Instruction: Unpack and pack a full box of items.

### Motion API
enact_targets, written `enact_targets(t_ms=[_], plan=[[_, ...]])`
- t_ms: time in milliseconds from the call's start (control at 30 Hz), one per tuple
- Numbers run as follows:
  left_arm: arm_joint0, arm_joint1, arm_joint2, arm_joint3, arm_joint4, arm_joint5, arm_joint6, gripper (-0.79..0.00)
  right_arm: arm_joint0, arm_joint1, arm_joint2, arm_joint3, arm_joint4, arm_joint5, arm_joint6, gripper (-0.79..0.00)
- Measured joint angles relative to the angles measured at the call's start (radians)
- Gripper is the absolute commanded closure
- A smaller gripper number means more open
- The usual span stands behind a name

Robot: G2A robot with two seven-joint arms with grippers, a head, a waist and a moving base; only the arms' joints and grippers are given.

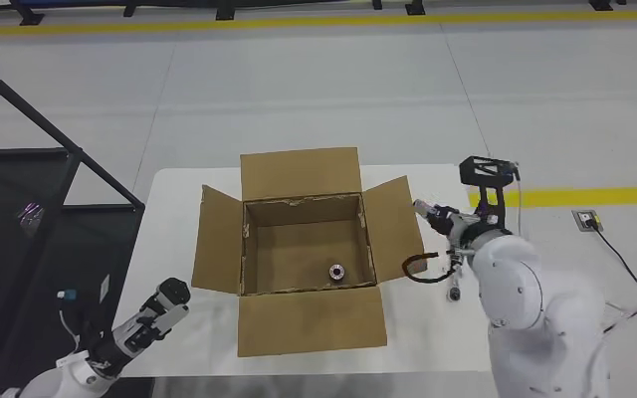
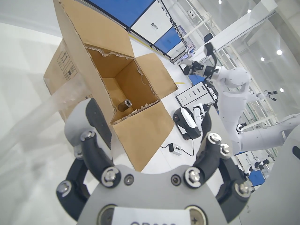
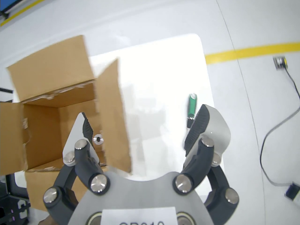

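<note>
White table (image 1: 428, 333); open box (image 1: 299, 174) (1 cylinder (image 1: 336, 272) inside)

Box (image 1: 299, 174): plain brown cardboard, black printed symbols on one outer side.
Worktop (image 1: 174, 239): white.
Cylinder (image 1: 336, 272) in box: dark grey metal, pale end face.
Slim item (image 3: 192, 105): green.
Fingers (image 2: 97, 120): black ribbed pads, pale grey backs.
Floor (image 1: 299, 90): pale grey, yellow stripes.

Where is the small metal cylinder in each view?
Top view: metal cylinder on the cardboard box floor, near the robot-side wall.
Left wrist view: cylinder on the floor near a corner.
Right wrist view: cylinder at the side flap's edge.
Shared landmark: the box.
</note>
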Motion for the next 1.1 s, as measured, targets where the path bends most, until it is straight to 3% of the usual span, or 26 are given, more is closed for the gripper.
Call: enact_targets(t_ms=[233,467,767,867,1100], plan=[[0.062,-0.008,-0.016,-0.01,0.019,-0.046,0.059,-0.785,0.205,-0.043,-0.309,0.206,0.031,-0.01,0.049,-0.785],[0.099,-0.014,-0.037,-0.004,0.022,-0.073,0.094,-0.785,0.43,-0.125,-0.526,0.688,0.211,0.018,0.028,-0.785],[0.072,-0.013,-0.026,-0.007,0.025,-0.056,0.063,-0.785,0.614,-0.246,-0.643,1.262,0.488,0.046,-0.081,-0.785],[0.062,-0.013,-0.024,-0.005,0.028,-0.049,0.056,-0.785,0.654,-0.28,-0.666,1.399,0.518,0.075,-0.104,-0.785],[0.041,-0.012,-0.017,0.009,0.022,-0.036,0.039,-0.785,0.692,-0.316,-0.654,1.597,0.601,0.023,-0.159,-0.785]])
